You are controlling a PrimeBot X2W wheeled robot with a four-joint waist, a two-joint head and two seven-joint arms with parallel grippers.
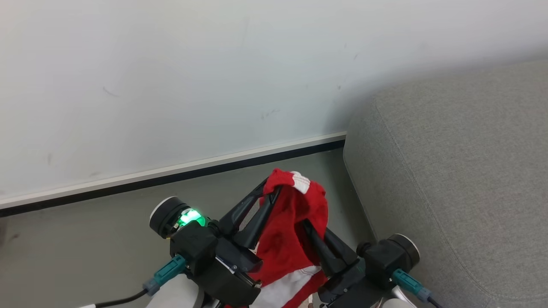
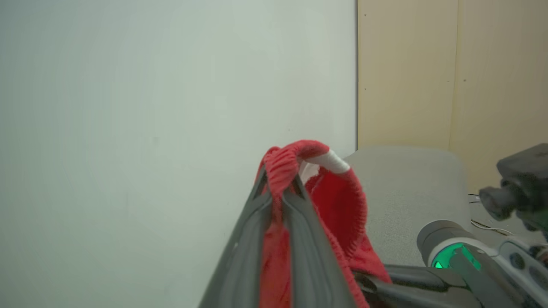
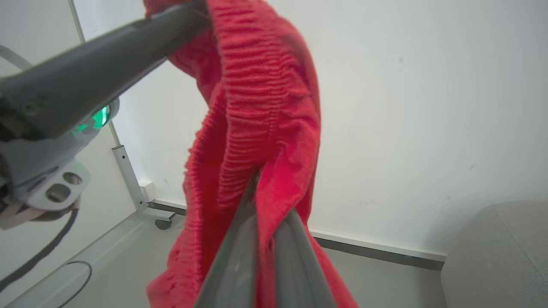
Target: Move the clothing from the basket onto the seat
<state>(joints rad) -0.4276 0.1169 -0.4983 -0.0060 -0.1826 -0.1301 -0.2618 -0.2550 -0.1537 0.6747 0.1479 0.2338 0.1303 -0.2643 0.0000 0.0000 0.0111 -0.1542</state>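
1. Both pairs of jaws are pressed together on cloth: the ribbed red hem is pinched by the left gripper (image 1: 269, 191) at its very tips, and a fold lower in the same garment is pinched by the right gripper (image 1: 305, 223).
2. The clothing (image 1: 287, 241) is held in the air between the two grippers, above the floor (image 1: 107, 231) and just beside the seat (image 1: 449, 179), not over it.
3. Only a thin edge is caught at the left tips, so it is judged that the hem can be pulled out if the arms are moved apart or swung fast.
4. If one grip is lost, the loose lower part can be dragged on the floor.
5. If the jaws are opened too early, the garment is likely to be dropped on the floor, short of the seat.
6. Loose folds are draped around the right gripper, so some cloth may be caught on it when the jaws are opened.
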